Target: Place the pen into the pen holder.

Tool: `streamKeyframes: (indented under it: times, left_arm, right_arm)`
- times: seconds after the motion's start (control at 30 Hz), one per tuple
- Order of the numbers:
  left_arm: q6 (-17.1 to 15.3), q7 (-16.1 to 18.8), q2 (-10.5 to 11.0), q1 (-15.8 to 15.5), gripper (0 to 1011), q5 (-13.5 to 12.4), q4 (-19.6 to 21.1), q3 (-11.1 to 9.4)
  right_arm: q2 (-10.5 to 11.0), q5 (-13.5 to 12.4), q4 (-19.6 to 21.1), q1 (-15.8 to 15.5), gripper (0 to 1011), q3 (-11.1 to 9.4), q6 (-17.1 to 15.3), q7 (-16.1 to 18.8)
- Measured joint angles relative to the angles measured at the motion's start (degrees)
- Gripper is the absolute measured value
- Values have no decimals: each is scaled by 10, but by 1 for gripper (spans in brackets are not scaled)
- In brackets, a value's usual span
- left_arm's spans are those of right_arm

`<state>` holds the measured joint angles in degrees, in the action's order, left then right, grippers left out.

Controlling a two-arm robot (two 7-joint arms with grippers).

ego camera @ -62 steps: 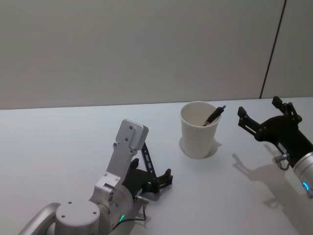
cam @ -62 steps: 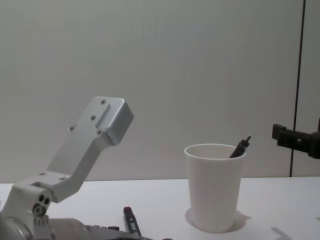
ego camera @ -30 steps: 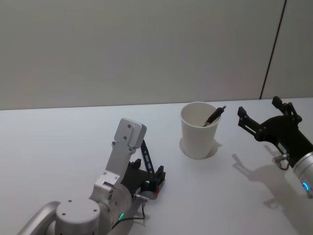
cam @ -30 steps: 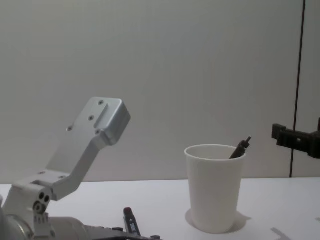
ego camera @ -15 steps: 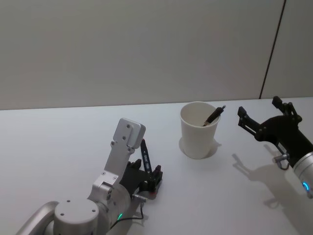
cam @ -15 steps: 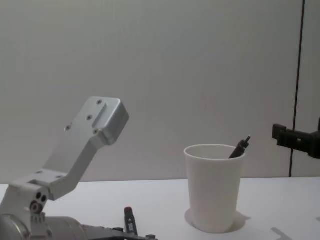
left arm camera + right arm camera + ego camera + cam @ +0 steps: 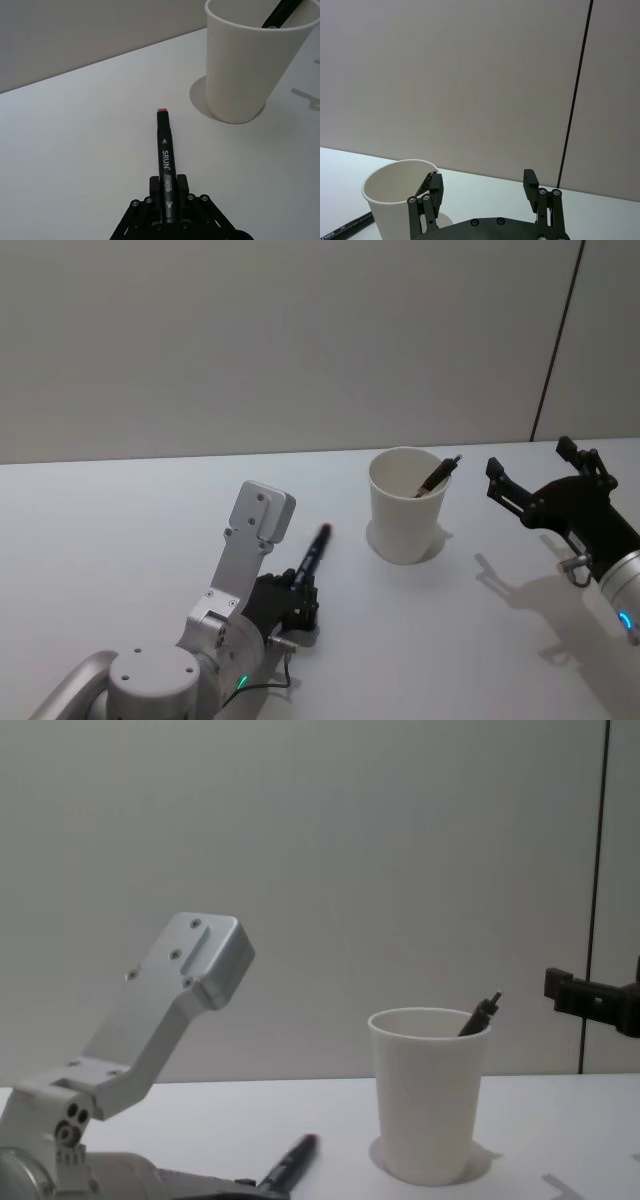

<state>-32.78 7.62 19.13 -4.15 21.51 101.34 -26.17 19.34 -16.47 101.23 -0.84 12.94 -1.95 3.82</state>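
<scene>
Grasp step: left gripper (image 7: pixel 167 189) clamps the pen (image 7: pixel 164 150); next we must lift it over the pen holder (image 7: pixel 250 65). Right gripper (image 7: pixel 483 179) idles nearby, spread.

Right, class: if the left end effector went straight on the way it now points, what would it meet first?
Probably nothing close. The left end effector, shut on the pen, aims just left of the pen holder, over bare table towards the wall. Depth is unclear, so a graze is possible.

Bare table (image 7: pixel 120 530) lies open between the pen (image 7: pixel 164 150) clamped in the left gripper (image 7: pixel 168 184) and the pen holder (image 7: pixel 405 515). Its mouth is mostly free; a dark pen (image 7: pixel 437 476) leans on the right rim, and the right gripper (image 7: pixel 530 457) hovers spread beyond.
</scene>
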Motion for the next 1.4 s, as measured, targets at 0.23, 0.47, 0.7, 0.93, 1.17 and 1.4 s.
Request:
streamKeyframes:
  times: [0.23,0.47,0.7,0.93,1.17,1.4]
  left_arm:
    - [0,1,0,0,176,-1,1,0]
    - [1,1,0,0,176,-2,1,1]
    - [16,1,1,2,176,-10,1,2]
    - [47,0,7,6,176,-29,5,5]
    - [86,1,18,12,176,-50,14,11]
    - [131,4,32,19,176,-70,27,20]
  right_arm:
    - [0,0,0,0,1001,0,0,0]
    - [0,0,0,0,1002,0,0,0]
    - [0,0,0,0,1001,0,0,0]
    - [0,0,0,0,1001,0,0,0]
    - [0,0,0,0,1001,0,0,0]
    - [0,0,0,0,1001,0,0,0]
